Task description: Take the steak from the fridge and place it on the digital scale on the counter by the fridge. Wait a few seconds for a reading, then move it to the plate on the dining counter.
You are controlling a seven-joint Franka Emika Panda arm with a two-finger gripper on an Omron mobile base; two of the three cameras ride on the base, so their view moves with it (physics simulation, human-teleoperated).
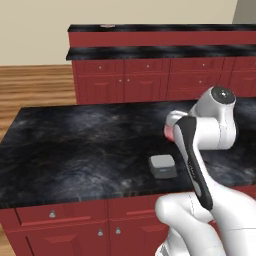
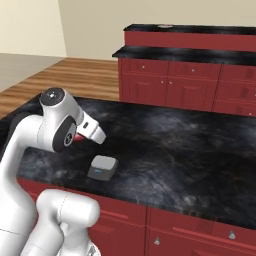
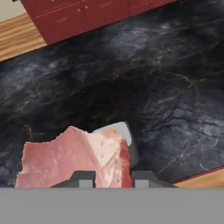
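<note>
Two base cameras first: from the left one I am seeing the digital scale (image 1: pixel 162 166) sitting near the front edge of the black counter (image 1: pixel 75 145), with a sliver of the steak (image 1: pixel 169 132) peeking out behind my arm, above and just beyond the scale. From the right base, the steak (image 2: pixel 80 137) is hanging above and left of the scale (image 2: pixel 103 167). Through the hand camera, my gripper (image 3: pixel 113 179) is pinching the steak (image 3: pixel 74 159) between its fingers, the scale (image 3: pixel 124 135) partly hidden behind the meat.
</note>
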